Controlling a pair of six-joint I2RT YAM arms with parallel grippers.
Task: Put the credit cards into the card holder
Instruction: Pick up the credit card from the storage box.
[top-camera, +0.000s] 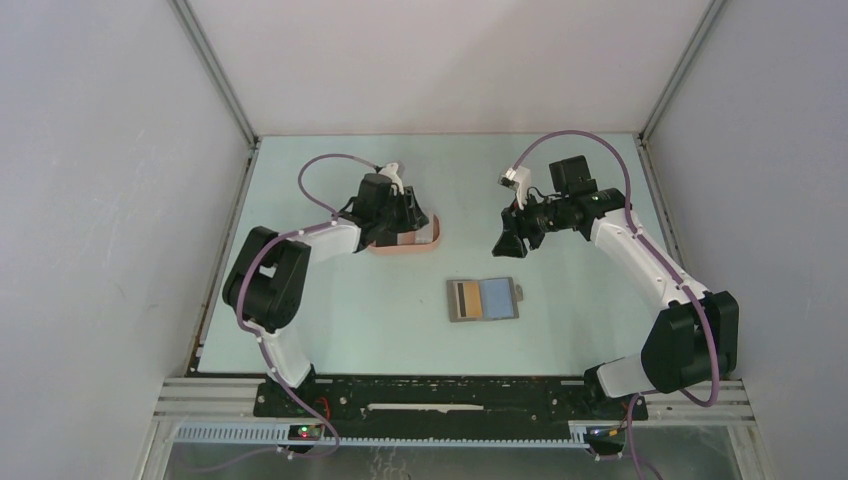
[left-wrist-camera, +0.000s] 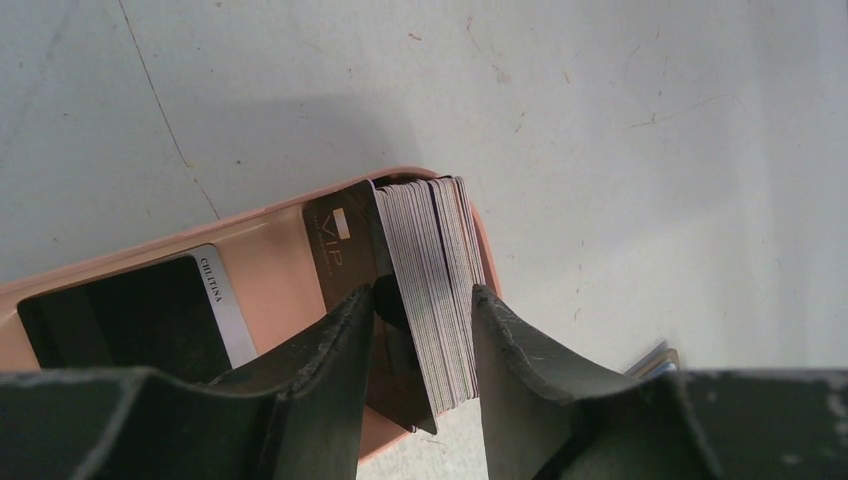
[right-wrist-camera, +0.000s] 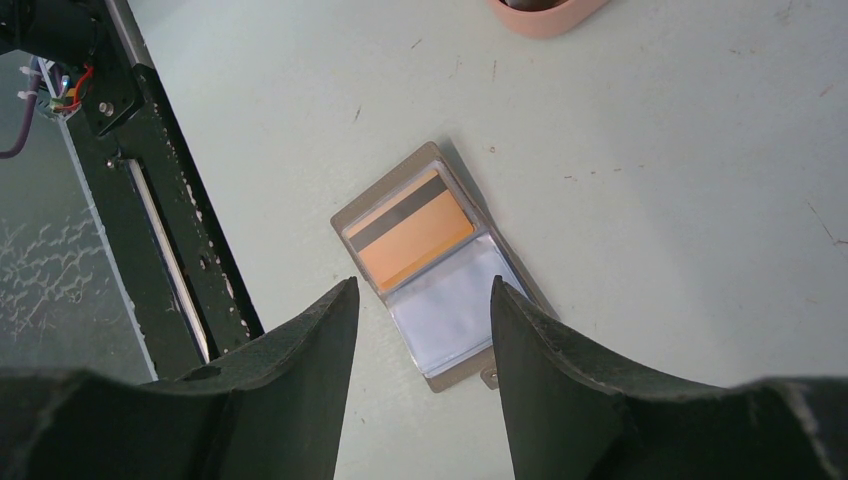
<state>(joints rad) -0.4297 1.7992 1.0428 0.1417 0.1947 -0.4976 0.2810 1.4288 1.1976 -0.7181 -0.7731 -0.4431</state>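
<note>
The salmon-pink card holder (top-camera: 432, 236) lies at the back left. My left gripper (top-camera: 400, 222) is down inside it. In the left wrist view a thick stack of credit cards (left-wrist-camera: 440, 260) stands on edge at the tray's end, with a brown card (left-wrist-camera: 335, 245) leaning against it. My left gripper (left-wrist-camera: 422, 295) is closing on this stack, one finger on each side. A black card with a whitish strip (left-wrist-camera: 130, 320) lies flat on the pink floor (left-wrist-camera: 270, 250). My right gripper (top-camera: 507, 243) hovers open and empty above the grey wallet (top-camera: 483, 299), which holds a yellow-orange card (right-wrist-camera: 415, 235) and a bluish one (right-wrist-camera: 455, 310).
The open wallet (right-wrist-camera: 440, 260) lies flat mid-table, between the arms and nearer the front. The black base rail (top-camera: 450, 395) runs along the near edge. White walls enclose the table on three sides. The card holder's rim (right-wrist-camera: 545, 15) shows at the top of the right wrist view.
</note>
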